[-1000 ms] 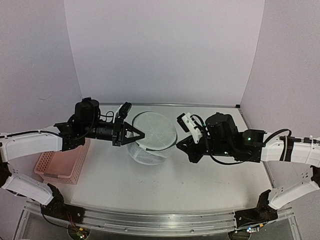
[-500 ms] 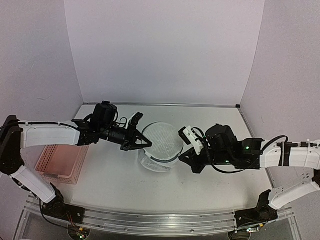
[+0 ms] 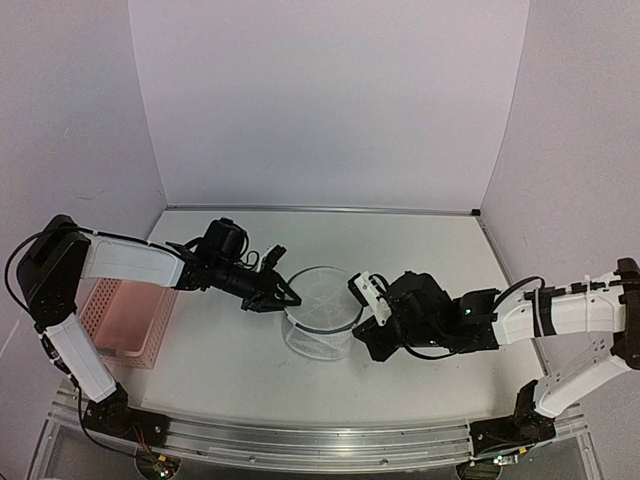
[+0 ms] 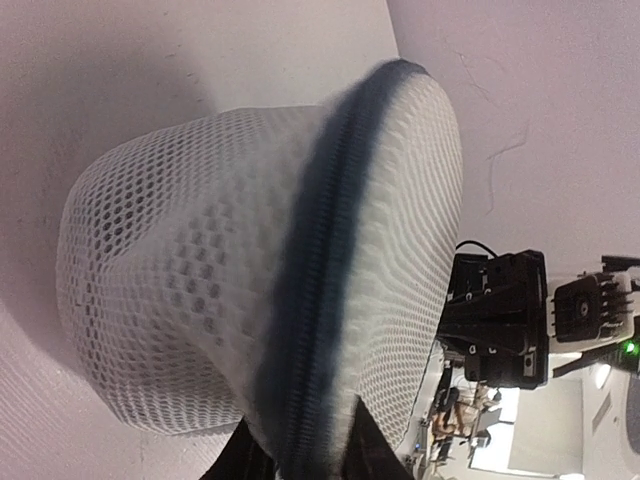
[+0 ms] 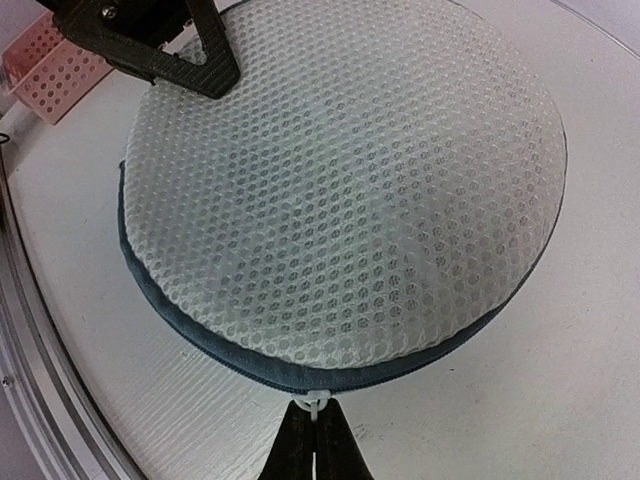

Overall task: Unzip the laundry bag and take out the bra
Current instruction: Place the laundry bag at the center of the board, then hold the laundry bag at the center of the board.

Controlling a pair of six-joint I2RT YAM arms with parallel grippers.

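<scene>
Top view: mesh bag (image 3: 320, 312) sits mid-frame. Left pincer (image 3: 287, 298) is opening at its left rim and right pincer (image 3: 360, 322) is pinched at its right rim, so both sides are blocked. Counter (image 3: 420, 245) above and below the bag is open. Pink basket (image 3: 122, 322) takes the far-left edge, well apart from the bag.

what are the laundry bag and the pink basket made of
Laundry bag: soft white synthetic-looking mesh, matte, see-through honeycomb holes; its dark blue rim band looks like woven zip tape. Pink basket: likely rigid moulded plastic, a regular lattice of holes.
</scene>
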